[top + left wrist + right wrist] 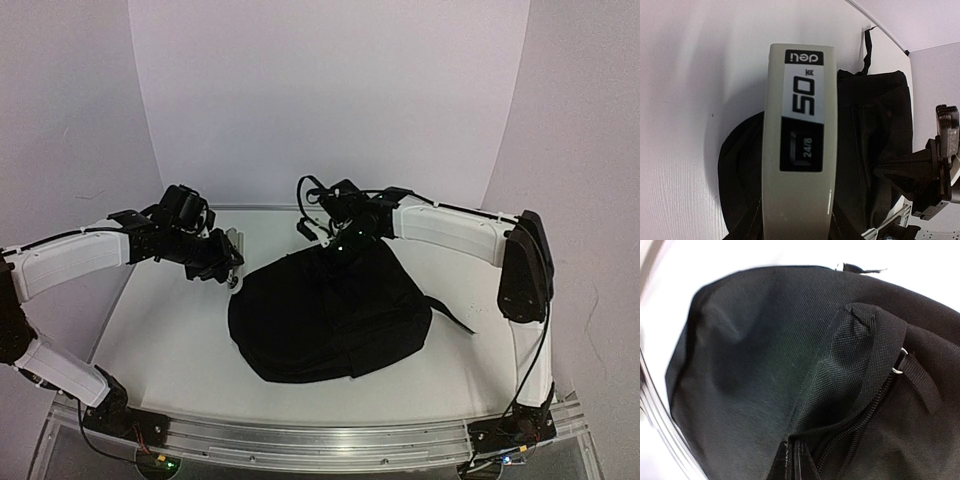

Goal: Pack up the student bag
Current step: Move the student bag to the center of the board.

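The bag (330,310) lies just beside the left fingers (228,262) (grasping a white stapler (797,140)) and under the clenched right fingers (342,242).

The bag (330,310) is black all over, in a fine grainy weave, with a black zip (860,425) and a silver ring (897,371). The stapler (797,150) is pale grey-beige; its label has a white panel printed in black, and black panels printed in white. The table (170,330) is white. The left arm (75,262) and right arm (450,232) are white with black joints.
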### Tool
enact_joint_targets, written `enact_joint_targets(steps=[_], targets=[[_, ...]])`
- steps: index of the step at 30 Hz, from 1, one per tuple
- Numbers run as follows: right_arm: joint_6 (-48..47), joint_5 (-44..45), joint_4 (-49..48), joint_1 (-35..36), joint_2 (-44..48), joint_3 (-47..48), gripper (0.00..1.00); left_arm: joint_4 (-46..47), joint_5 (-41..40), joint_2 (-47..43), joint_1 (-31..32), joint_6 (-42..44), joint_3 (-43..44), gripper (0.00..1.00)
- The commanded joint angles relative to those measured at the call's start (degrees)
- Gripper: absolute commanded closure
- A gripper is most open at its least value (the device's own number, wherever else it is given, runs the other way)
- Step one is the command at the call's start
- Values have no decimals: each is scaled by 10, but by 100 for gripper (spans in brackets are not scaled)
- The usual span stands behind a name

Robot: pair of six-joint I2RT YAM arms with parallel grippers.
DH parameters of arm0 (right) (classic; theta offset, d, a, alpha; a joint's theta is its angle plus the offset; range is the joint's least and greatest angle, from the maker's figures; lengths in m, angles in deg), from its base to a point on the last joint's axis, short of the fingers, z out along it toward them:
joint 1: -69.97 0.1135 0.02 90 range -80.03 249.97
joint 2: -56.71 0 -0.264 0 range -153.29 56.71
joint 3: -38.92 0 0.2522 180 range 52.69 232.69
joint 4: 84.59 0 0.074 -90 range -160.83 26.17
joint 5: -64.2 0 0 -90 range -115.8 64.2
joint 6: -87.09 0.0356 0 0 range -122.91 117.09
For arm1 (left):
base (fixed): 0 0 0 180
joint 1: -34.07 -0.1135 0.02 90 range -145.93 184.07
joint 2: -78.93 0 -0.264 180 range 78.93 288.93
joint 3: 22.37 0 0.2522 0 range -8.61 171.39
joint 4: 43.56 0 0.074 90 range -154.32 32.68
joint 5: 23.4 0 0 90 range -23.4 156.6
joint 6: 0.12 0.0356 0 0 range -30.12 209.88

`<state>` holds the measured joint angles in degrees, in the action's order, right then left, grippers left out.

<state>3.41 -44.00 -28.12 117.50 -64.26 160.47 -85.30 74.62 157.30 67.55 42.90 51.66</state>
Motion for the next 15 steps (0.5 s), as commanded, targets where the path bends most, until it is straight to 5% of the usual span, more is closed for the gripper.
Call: enact_joint_targets(steps=[1, 5, 10, 15], targets=[[139, -4, -134, 10, -21, 20, 100, 45, -5, -29, -1, -9, 19, 100], [178, -1, -154, 22, -50, 71, 100, 37, -13, -40, -5, -18, 20, 100], [112, -37, -147, 22, -6, 42, 55, 40, -11, -59, -8, -22, 13, 100], [27, 36, -150, 22, 103, -62, 50, 50, 4, -64, -8, -24, 5, 100]])
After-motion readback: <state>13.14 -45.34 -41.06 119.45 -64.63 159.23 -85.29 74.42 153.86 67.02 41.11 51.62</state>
